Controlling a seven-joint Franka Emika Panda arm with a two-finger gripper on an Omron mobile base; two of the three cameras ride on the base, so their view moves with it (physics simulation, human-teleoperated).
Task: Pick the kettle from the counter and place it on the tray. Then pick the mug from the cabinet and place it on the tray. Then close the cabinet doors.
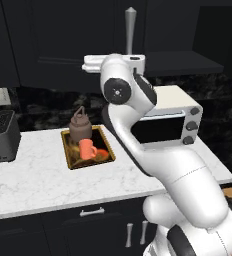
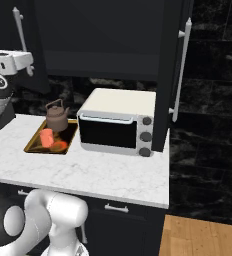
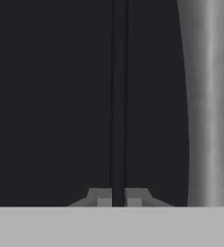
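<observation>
Gripper (image 3: 117, 197) nearly closed, empty, pressed against black cabinet door (image 3: 51, 96) beside silver bar handle (image 3: 208, 101); kettle (image 1: 80, 126), mug and orange-red item on tray (image 1: 69, 150); right door (image 2: 167, 75) ajar; risk: fingertips skidding off panel, door left unshut.

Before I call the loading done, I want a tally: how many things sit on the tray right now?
3. The kettle stands at the back end of the tray, and the mug lies just in front of it, nearer the counter's front edge. An orange-red item lies beside the mug, partly hidden behind it.
</observation>
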